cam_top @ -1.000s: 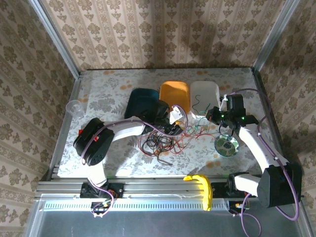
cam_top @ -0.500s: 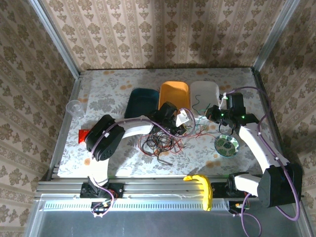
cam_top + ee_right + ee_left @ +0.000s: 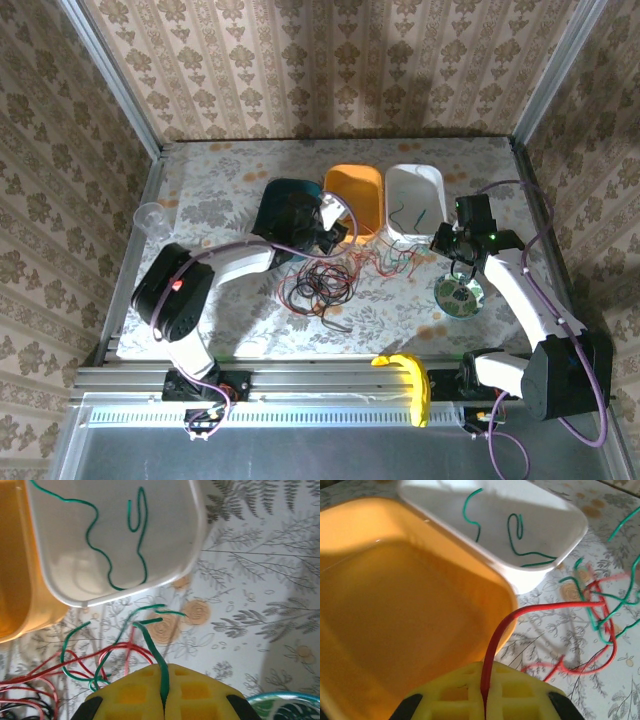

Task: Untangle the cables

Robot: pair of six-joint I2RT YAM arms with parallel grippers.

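Cables [image 3: 318, 285] lie tangled mid-counter [image 3: 240, 320], black/red/green. Left gripper [image 3: 484, 706] is clamped tight on a red cable [image 3: 494, 645] over the orange tray [image 3: 395, 605]. Right gripper [image 3: 163, 702] pinches a green cable [image 3: 152, 647] nr the white tray [image 3: 170, 510], w/ another green strand [image 3: 95, 535] inside.
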